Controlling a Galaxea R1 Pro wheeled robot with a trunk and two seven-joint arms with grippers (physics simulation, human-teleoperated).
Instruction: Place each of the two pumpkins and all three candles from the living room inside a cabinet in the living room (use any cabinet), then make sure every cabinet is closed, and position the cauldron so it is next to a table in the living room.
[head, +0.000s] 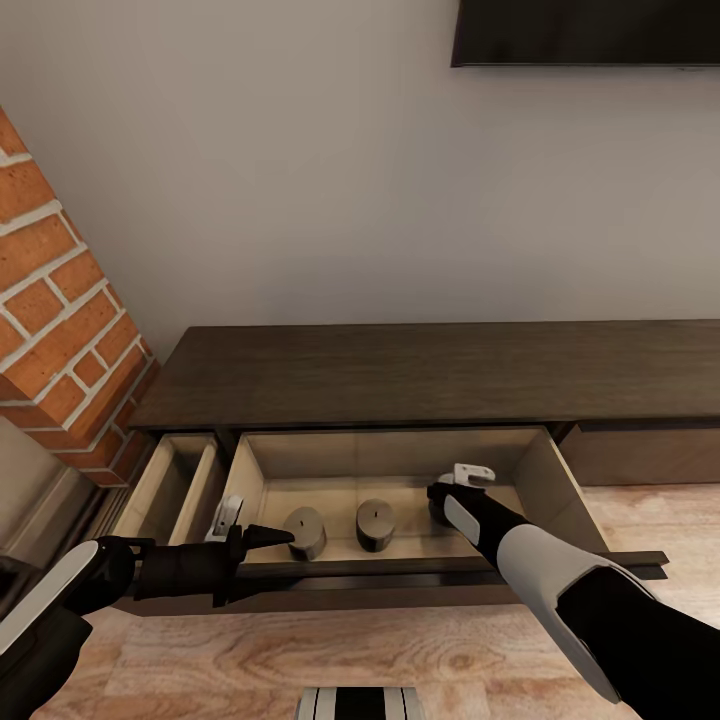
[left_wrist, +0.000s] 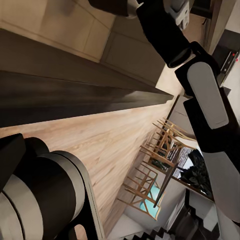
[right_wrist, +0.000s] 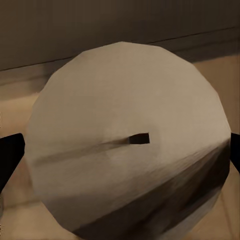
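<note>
Closest to the robot is the pale wood floor (head: 250, 650). Just past it, at about 8 o'clock in the head view, the left gripper (head: 262, 540) hangs over the front edge of the pulled-out drawer (head: 560, 480). Its dark fingers are spread wide apart, with nothing between them. They point toward the nearest candle.

At about 4 o'clock, the right arm reaches down into the drawer. The right gripper (head: 440, 505) is low inside it, on the 3 o'clock side of the drawer floor. In the right wrist view a third candle (right_wrist: 130, 140) is very close, big and round, with a tiny dark wick in the middle of its top. A dark finger (right_wrist: 10, 157) shows at one side of it and another at the far side, so the jaws are spread wide around this candle. I cannot tell if they press on it.

Two candles stand upright on the pale drawer floor, side by side but apart: one candle (head: 305, 532) toward 9 o'clock and a second candle (head: 376, 524) beside it toward 3 o'clock.

The drawer belongs to the long dark cabinet (head: 420, 370). A narrower drawer (head: 170, 485) at its 9 o'clock end is open too.

Farther back is the grey wall (head: 300, 180). A brick column (head: 60, 330) stands at 9 o'clock, and a dark screen (head: 590, 30) hangs at 1 o'clock.
</note>
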